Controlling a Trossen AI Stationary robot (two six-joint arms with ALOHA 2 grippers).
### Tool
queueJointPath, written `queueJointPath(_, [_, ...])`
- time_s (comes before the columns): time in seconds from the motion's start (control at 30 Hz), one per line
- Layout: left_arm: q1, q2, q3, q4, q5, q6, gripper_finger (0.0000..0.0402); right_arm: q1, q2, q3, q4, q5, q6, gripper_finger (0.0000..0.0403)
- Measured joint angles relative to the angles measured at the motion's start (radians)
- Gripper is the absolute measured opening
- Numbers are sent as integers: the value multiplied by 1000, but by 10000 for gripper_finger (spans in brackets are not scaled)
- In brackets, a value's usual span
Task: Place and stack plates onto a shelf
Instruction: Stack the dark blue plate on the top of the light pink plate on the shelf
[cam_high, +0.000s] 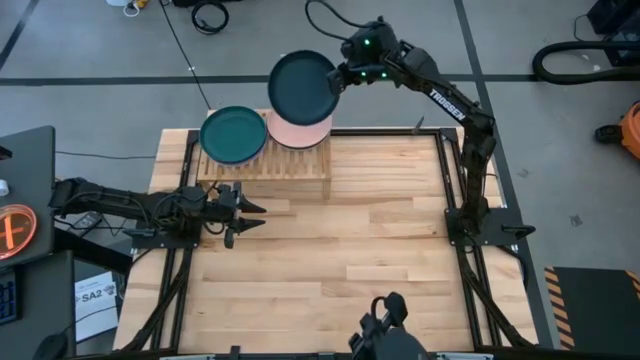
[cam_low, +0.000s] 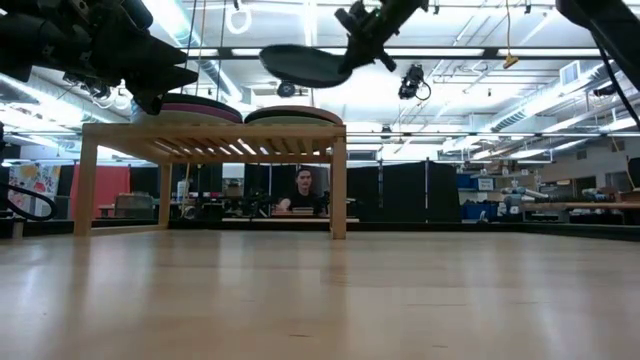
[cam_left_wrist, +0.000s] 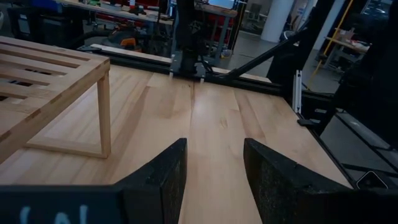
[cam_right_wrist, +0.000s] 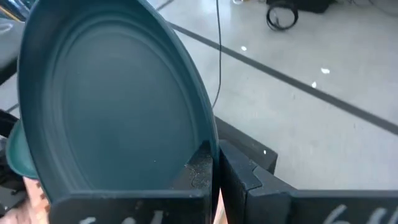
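My right gripper (cam_high: 338, 78) is shut on a dark teal plate (cam_high: 303, 85) held high above the far end of the shelf (cam_high: 265, 170). Under it a pink plate (cam_high: 300, 133) tops the right stack on the shelf's slats. A green-teal plate (cam_high: 233, 134) tops the left stack. In the low view the held plate (cam_low: 305, 65) hangs clear above the right (cam_low: 293, 116) stack. My left gripper (cam_high: 258, 214) is open and hovers over the table just near of the shelf. The other plates are hidden under the top ones. My right gripper pinches the dark teal plate by its rim (cam_right_wrist: 202, 146), one finger (cam_right_wrist: 198, 171) on the upper face and the other (cam_right_wrist: 245, 174) under it. The fingers come from the table's right. The plate is lifted clear, roughly level, slightly tilted in the low view.
The light-wood table (cam_high: 380, 230) stretches bare from the shelf toward its near and right edges. A third arm's gripper (cam_high: 385, 325) shows at the near edge. Dark frame rails (cam_high: 455, 200) run along the table's sides. A person (cam_low: 304, 195) sits beyond the table.
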Motion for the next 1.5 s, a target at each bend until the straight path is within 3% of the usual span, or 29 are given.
queueJointPath(0.7, [0,0,0,0,0,0,165,4,1,-262,109,-81,79,19])
queueJointPath(1.1, [0,0,0,0,0,0,165,9,1,-281,105,-167,79,20])
queueJointPath(1.5, [0,0,0,0,0,0,165,10,1,-281,104,-169,79,25])
